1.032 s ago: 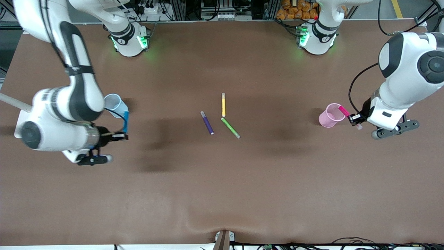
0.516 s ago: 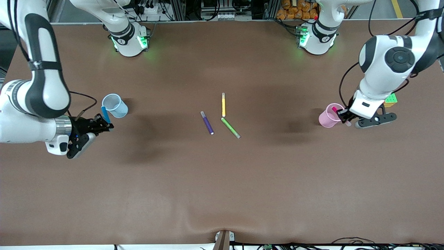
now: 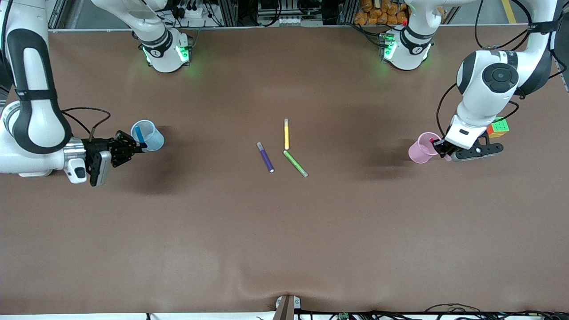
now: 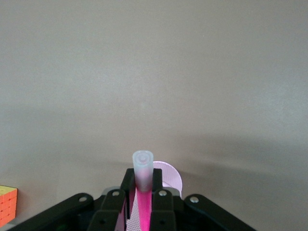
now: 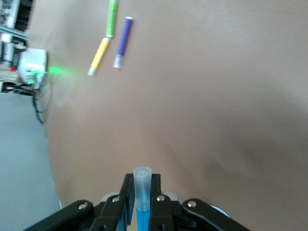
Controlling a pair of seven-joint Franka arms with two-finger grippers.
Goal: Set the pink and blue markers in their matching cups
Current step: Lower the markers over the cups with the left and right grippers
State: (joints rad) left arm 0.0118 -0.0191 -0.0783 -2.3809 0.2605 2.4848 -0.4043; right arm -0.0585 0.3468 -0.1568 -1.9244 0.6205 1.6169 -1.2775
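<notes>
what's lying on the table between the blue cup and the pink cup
Three pens, seen in the front view between the blue cup and pink cup: a purple pen, a yellow pen and a green pen. Otherwise bare table.

Pink marker's (image 4: pixel 143 192) lower end, hidden.

the brown table (image 3: pixel 284 244) lies bare along the whole stretch nearest the front camera. three pens cluster mid-table: purple pen (image 3: pixel 266 157), yellow pen (image 3: pixel 286 134), green pen (image 3: pixel 295 163). wide open lanes separate them from the blue cup (image 3: pixel 150 135) and the pink cup (image 3: pixel 423 148). a colour cube (image 3: pixel 498 126) sits close by the pink cup.
</notes>
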